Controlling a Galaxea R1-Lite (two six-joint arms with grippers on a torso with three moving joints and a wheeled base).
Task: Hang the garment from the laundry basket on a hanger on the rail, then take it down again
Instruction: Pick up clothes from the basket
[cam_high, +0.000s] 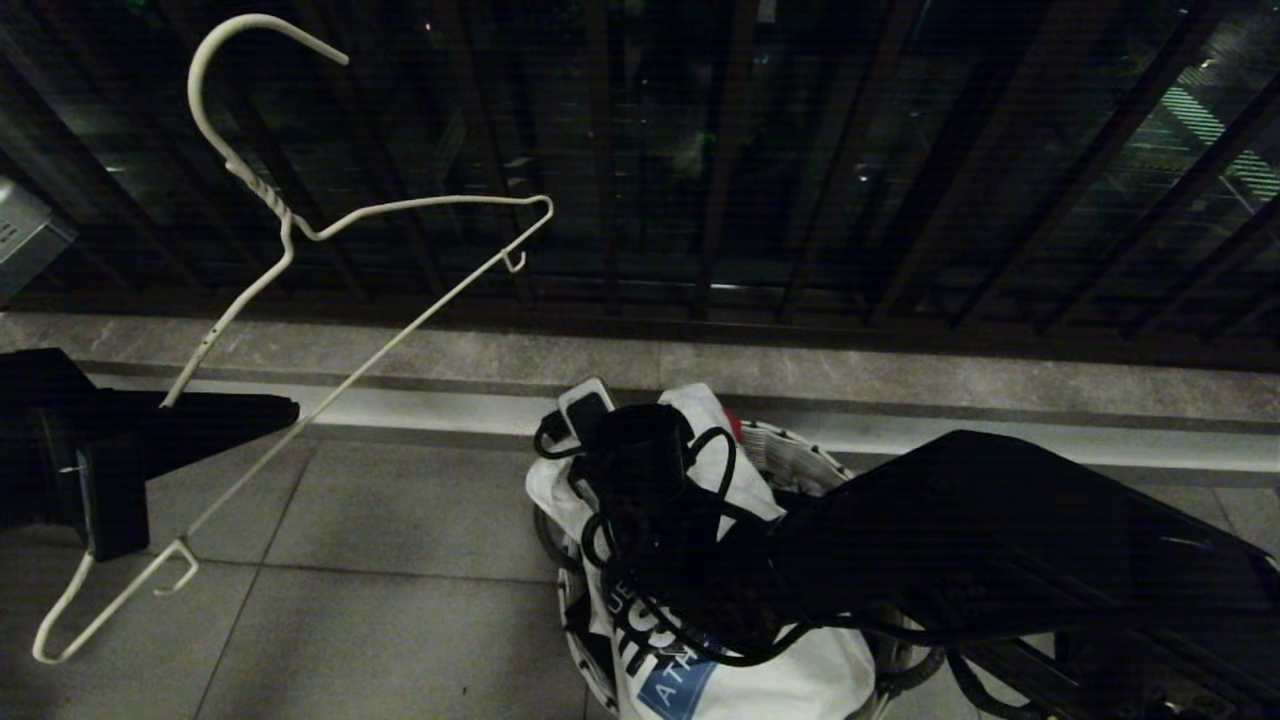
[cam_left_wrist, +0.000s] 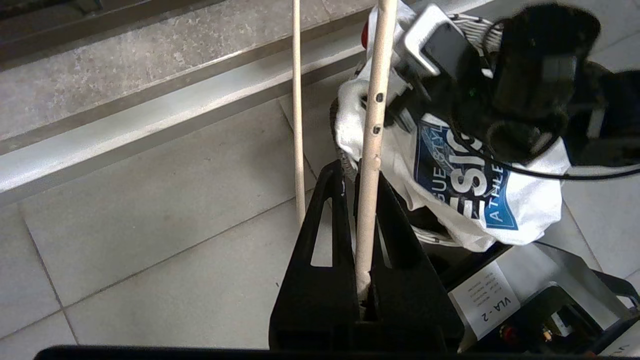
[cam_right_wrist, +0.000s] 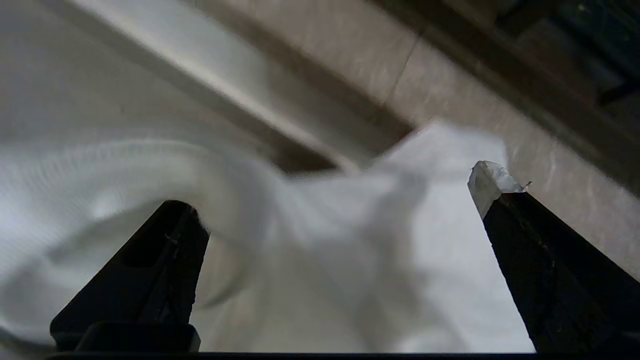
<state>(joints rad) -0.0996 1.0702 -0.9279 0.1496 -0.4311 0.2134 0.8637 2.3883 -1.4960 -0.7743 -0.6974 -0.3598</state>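
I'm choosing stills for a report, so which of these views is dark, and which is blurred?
Head view: dim, the right arm nearly a silhouette over the garment. Left wrist view: bright and sharp on the hanger in the left pincer. Right wrist view: the white cloth is smeared between the right pincer's spread fingers.

- Hangers: one cream-white wire hanger (cam_high: 300, 330), at the left of the scene.
- Small hooks on the hanger's bottom bar: two.
- Garments: one white T-shirt (cam_high: 800, 680) with a blue print.
- Baskets: one laundry basket (cam_high: 800, 455), only partly in view.
- Grippers: two, the left gripper (cam_high: 270, 408) and the right gripper (cam_right_wrist: 340, 200).
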